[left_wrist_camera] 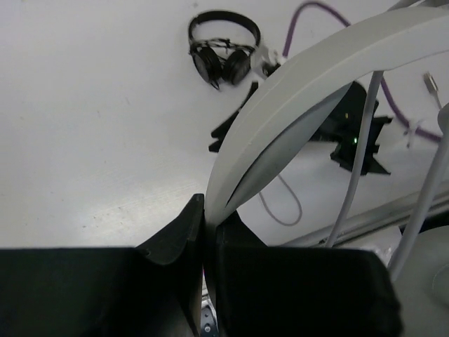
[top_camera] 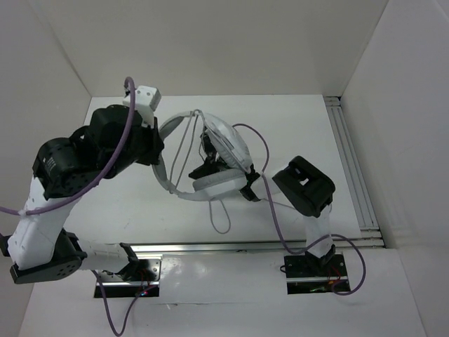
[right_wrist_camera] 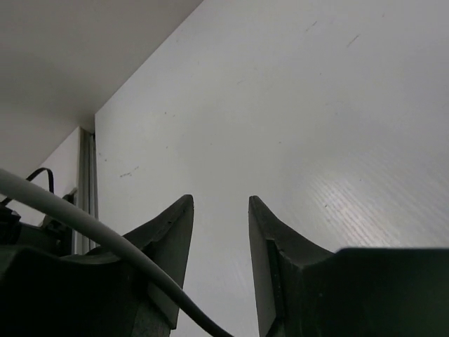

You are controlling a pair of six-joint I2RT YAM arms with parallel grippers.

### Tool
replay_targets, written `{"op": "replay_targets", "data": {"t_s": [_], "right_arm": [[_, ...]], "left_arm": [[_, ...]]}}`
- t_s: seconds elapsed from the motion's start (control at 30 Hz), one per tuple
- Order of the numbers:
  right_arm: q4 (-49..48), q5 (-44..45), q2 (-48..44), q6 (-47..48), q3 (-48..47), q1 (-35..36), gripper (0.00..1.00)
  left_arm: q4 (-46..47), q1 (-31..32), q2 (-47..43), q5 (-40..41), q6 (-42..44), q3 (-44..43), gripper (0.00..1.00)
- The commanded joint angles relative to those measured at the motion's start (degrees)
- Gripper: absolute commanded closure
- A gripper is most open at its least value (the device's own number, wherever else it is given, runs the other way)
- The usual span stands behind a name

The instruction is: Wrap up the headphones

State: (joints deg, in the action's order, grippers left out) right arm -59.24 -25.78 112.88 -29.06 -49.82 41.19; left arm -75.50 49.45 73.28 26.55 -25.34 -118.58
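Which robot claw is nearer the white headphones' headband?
Left. The left gripper is shut on the headband; the right gripper is open and empty, off beside the lower ear cup.

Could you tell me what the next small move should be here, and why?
Probably bring the right gripper to the loose cable loop on the table: the left gripper is shut on the headphones at the headband, while the right is open and empty.
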Motion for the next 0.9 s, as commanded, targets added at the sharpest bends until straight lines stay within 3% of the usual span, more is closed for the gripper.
{"op": "replay_targets", "data": {"t_s": [0.0, 0.1, 0.23, 0.43, 0.53, 0.6, 0.77, 0.87], "right_arm": [[-11.22, -1.46, 2.43, -1.88, -0.02, 1.52, 0.57], [-15.37, -1.12, 3.66, -3.55, 2.36, 3.19, 0.70], [-19.41, -0.06, 3.66, -4.08, 8.67, 6.18, 0.92], [-23.27, -3.20, 1.99, -5.30, 13.86, 12.68, 0.93], [-24.44, -5.33, -3.96, -5.92, 16.50, 17.86, 0.96], [-19.54, -4.28, -11.32, -2.25, 18.36, 22.59, 0.99], [7.40, 2.20, -24.79, 8.39, 14.68, 30.78, 1.00], [21.12, 1.70, -31.48, 13.23, 11.08, 33.16, 1.00]], "left_arm": [[5.54, -2.77, 1.77, 7.54, -4.10, -6.39, 1.00], [6.86, -4.79, 4.42, 10.37, -1.56, -10.60, 1.00], [6.86, -12.25, 11.96, 10.37, 1.00, -16.85, 1.00], [12.29, -21.49, 15.58, 7.39, -1.81, -14.05, 1.00], [13.71, -25.71, 18.65, 6.77, -3.48, -10.54, 1.00], [14.41, -28.88, 19.88, 6.24, -5.24, -8.78, 1.00], [17.41, -30.20, 20.59, 9.73, -6.55, 1.85, 1.00], [18.55, -30.73, 19.45, 11.60, -7.97, 9.76, 1.00]]}}
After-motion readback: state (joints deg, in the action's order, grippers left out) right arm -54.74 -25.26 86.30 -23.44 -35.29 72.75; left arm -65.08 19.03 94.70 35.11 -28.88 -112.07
